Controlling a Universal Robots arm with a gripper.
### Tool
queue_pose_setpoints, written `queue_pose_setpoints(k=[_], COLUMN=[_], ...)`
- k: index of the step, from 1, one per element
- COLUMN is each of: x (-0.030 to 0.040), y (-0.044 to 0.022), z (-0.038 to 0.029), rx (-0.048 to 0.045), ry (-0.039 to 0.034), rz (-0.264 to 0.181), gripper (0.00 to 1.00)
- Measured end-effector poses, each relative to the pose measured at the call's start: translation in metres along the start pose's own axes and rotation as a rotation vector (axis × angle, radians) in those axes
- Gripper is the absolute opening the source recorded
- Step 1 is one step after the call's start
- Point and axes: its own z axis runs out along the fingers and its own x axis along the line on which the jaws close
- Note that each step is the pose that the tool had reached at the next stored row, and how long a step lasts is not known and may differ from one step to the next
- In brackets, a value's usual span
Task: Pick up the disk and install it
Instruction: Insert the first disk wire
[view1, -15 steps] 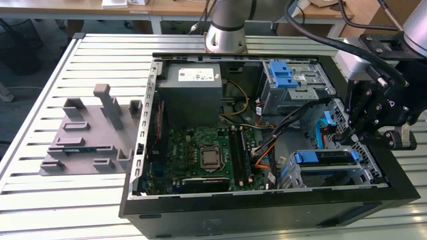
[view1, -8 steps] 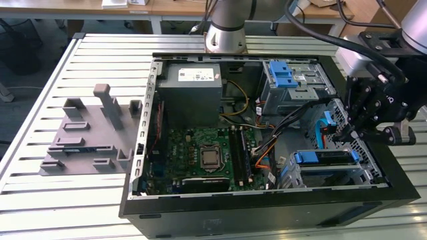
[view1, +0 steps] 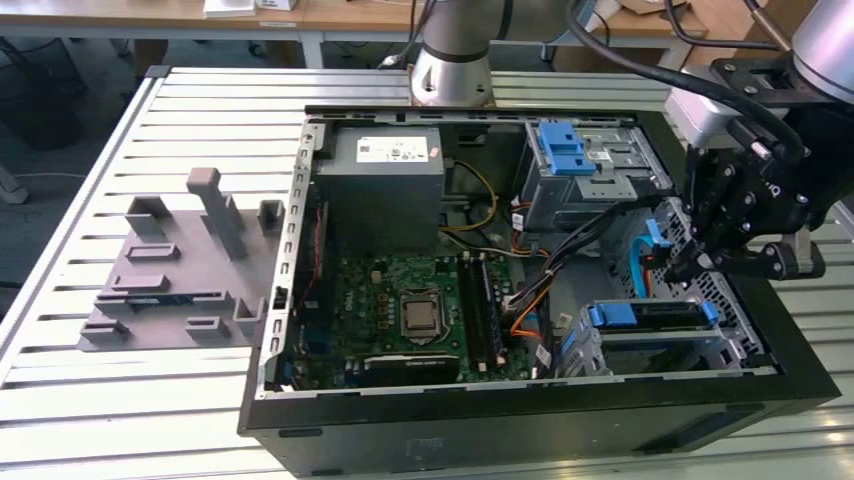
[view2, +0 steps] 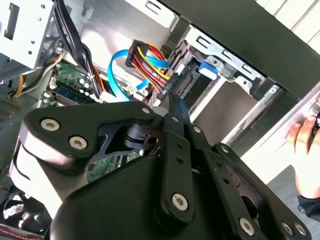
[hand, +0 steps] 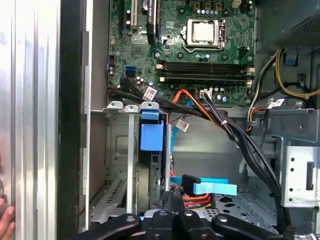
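The disk (view1: 651, 318) sits slotted in the lower drive cage (view1: 731, 300) at the case's corner on the exterior view's right, its blue carrier end facing the motherboard. In the first wrist view the disk's blue tab (hand: 151, 134) stands at the cage mouth. My gripper (view1: 677, 268) hangs just above and behind that cage, inside the case wall. In the second wrist view the gripper (view2: 175, 104) is shut, its fingers pressed into one thin tip with nothing between them. That tip points at the cable plugs beside the disk's blue edge (view2: 208, 68).
A blue data cable (view2: 117, 65) and a red-yellow-orange power bundle (view2: 148, 59) hang close to the fingertip. The power supply (view1: 387, 175), motherboard (view1: 414, 310) and upper cage with blue bracket (view1: 567, 150) fill the case. A person's hand (view2: 306, 145) rests outside the case wall. A grey fixture (view1: 187, 260) lies on the table.
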Motion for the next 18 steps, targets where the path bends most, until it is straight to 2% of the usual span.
queue_pose_setpoints(k=[3,5,9,10,16,17,18], x=[-0.0003,-0.0003,-0.0005,-0.0005,-0.0022,-0.0029,-0.0033], y=[0.0,0.0,0.0,0.0,-0.0001,-0.0001,-0.0001], z=[0.0012,0.002,0.0044,0.0049,0.0066,0.0068,0.0071], rx=[0.0081,0.0099,0.0102,0.0102,0.0104,0.0104,0.0103], ry=[0.0002,0.0016,0.0021,0.0021,0.0019,0.0019,0.0018], rz=[0.0,0.0,0.0,0.0,-0.001,-0.001,-0.001], gripper=[0.11,0.11,0.11,0.18,0.19,0.25,0.25])
